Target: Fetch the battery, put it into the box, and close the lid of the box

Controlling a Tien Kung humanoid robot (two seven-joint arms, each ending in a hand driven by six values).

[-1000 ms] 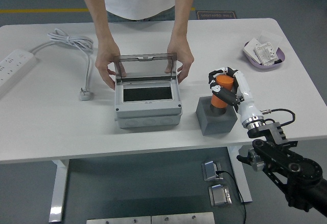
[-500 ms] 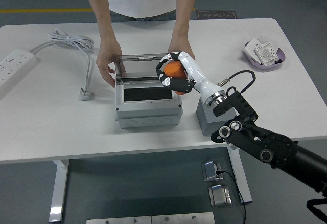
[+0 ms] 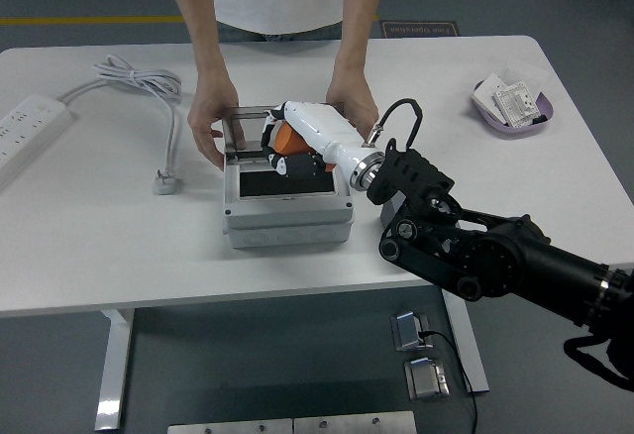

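Note:
The grey box stands mid-table with its clear lid held open by a person's two hands at its far corners. My right hand reaches in from the right and hovers over the box's dark opening, fingers curled around the orange battery. The battery sits just above the opening, partly hidden by my white fingers. The left arm does not show.
A grey foam block lies right of the box, mostly hidden behind my arm. A white power strip and its cable lie at the left. A purple dish of small parts sits far right.
My right hand lifted the battery off the foam block and carried it left, over the box opening. The person kept holding the lid open.

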